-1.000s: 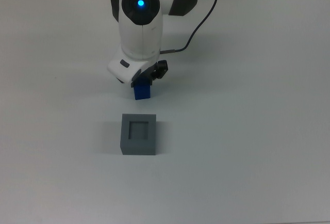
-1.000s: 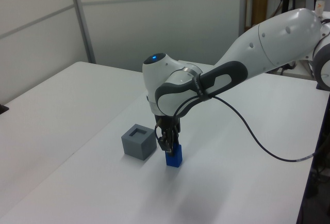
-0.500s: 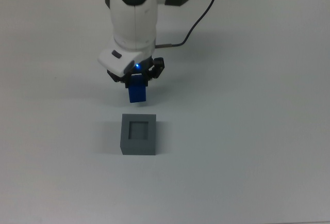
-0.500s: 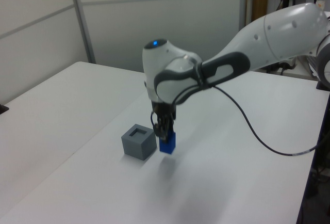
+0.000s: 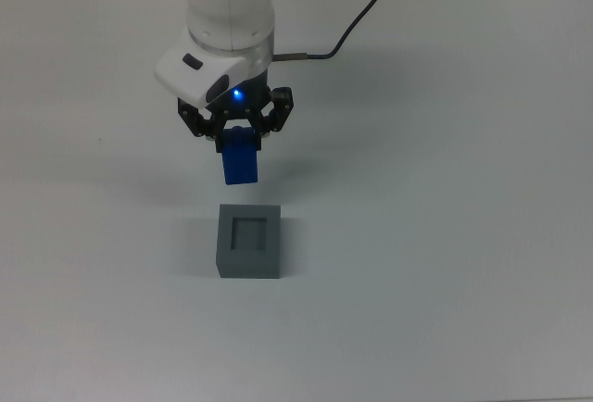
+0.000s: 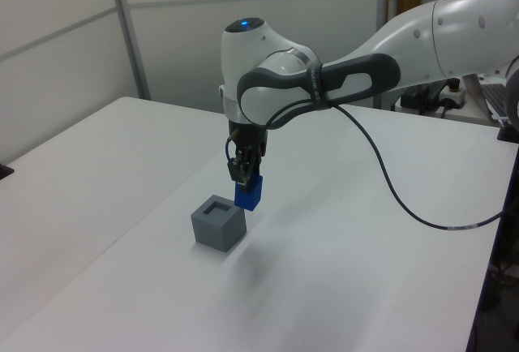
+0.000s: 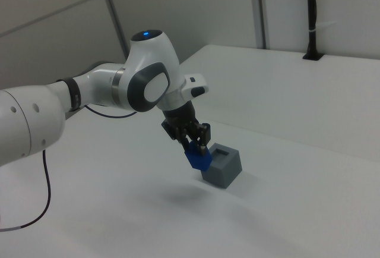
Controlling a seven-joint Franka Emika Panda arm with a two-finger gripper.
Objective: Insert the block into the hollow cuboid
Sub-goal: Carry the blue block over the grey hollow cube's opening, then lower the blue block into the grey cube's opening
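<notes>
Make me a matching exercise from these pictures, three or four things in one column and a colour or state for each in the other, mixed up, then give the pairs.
Things:
1. block
2. hollow cuboid
3. gripper
4. cable

States:
A. grey, resting on the table, recess empty
B. black, hanging in a loop from the arm
C. blue, lifted off the table
D. shut on the block

Pairs: 1-C, 2-A, 3-D, 4-B

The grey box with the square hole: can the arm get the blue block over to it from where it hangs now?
Probably yes. The gripper holds the block in the air, and nothing stands between it and the hollow cuboid, whose recess is open.
</notes>
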